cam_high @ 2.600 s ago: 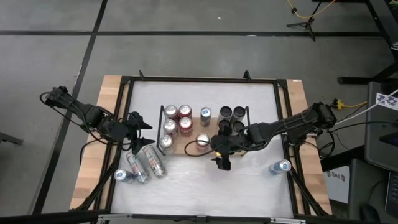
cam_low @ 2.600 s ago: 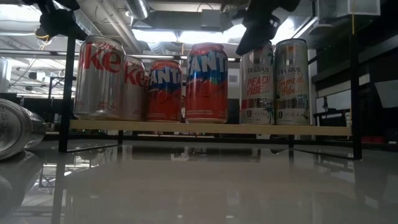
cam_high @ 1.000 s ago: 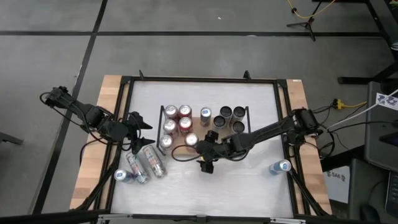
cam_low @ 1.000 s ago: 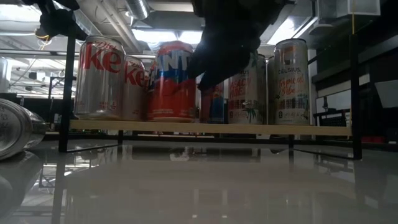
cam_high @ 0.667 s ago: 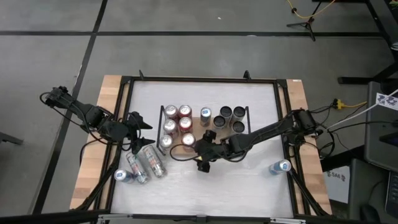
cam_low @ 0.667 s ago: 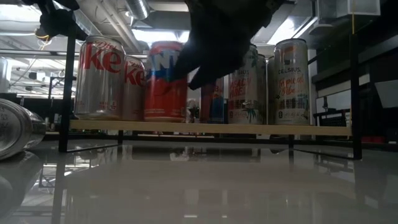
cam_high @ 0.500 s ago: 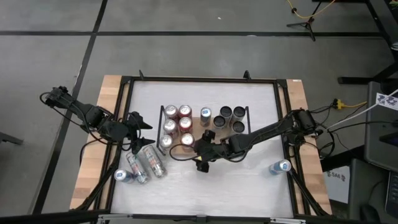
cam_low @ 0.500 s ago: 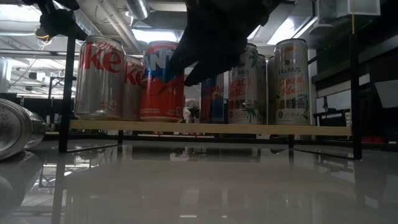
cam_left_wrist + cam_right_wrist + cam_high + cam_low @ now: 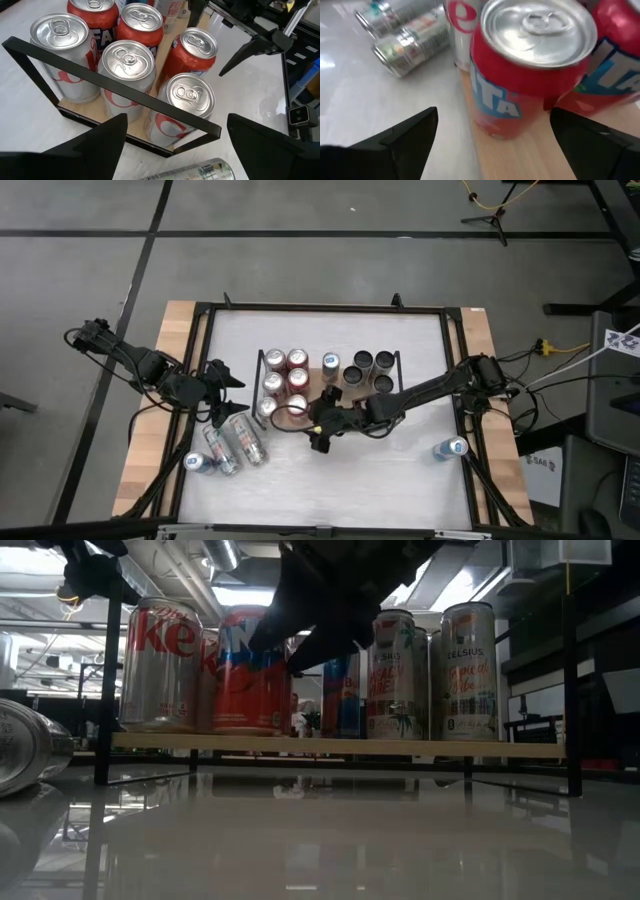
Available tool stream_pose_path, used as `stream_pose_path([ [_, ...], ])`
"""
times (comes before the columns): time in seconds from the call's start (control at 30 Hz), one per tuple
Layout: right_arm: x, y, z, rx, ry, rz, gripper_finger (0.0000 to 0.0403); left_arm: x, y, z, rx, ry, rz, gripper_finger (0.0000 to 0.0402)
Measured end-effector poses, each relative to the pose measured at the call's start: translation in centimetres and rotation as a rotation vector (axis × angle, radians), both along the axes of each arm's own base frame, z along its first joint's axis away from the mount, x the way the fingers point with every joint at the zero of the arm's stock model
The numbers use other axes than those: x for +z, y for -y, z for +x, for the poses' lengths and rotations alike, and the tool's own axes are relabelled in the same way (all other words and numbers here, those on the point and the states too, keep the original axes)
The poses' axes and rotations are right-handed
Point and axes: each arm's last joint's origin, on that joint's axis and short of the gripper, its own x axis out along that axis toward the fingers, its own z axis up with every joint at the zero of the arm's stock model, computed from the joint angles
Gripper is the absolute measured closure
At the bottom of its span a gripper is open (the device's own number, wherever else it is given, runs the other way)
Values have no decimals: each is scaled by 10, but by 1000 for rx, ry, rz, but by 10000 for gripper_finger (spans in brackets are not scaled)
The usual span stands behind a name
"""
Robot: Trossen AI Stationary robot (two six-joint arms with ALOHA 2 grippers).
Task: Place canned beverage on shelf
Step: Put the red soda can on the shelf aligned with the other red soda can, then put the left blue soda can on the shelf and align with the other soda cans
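Observation:
A red Fanta can [image 9: 530, 75] stands upright on the near edge of the wooden shelf [image 9: 520, 160], beside Coke and Fanta cans on the board's left part. My right gripper [image 9: 312, 423] reaches in from the table's right, open wide, with that can [image 9: 297, 406] between its fingers. In the low view its dark fingers [image 9: 300, 640] cover the can's upper right. My left gripper [image 9: 226, 386] hangs open just left of the shelf's black rail [image 9: 115, 87] and holds nothing. My right gripper straddles the Fanta can's upper part, one finger on its near side and one on its far side. It comes slanting down from the table's right. The can stands on the board. Bare board shows beside the near finger [image 9: 415, 130]; whether either finger touches, I cannot tell.
Several Celsius cans [image 9: 470, 670] fill the shelf's right part. Two silver cans [image 9: 235, 440] lie on the table near the left gripper, next to a small upright can [image 9: 197, 463]. A blue-topped can [image 9: 453, 448] stands at the near right. A black frame rims the table.
My right gripper has moved a little toward the table's left edge and tipped further down. The Fanta can between its fingers has slid with it along the shelf's near edge, upright, up to the Coke cans. My left arm has kept still.

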Motion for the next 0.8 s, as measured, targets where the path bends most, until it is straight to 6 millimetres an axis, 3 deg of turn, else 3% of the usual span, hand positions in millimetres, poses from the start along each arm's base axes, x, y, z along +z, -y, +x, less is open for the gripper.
stream_pose_path([
  [0.2,11,-3,3,53,-2,14,22,0,0,0,0,0,0,66],
  [0.37,46,-4,6,93,-42,5,22,0,0,0,0,0,0,66],
  [0.63,108,1,-2,64,-132,-152,22,0,0,0,0,0,0,66],
  [0.8,123,10,-8,16,-171,-200,22,0,0,0,0,0,0,66],
])
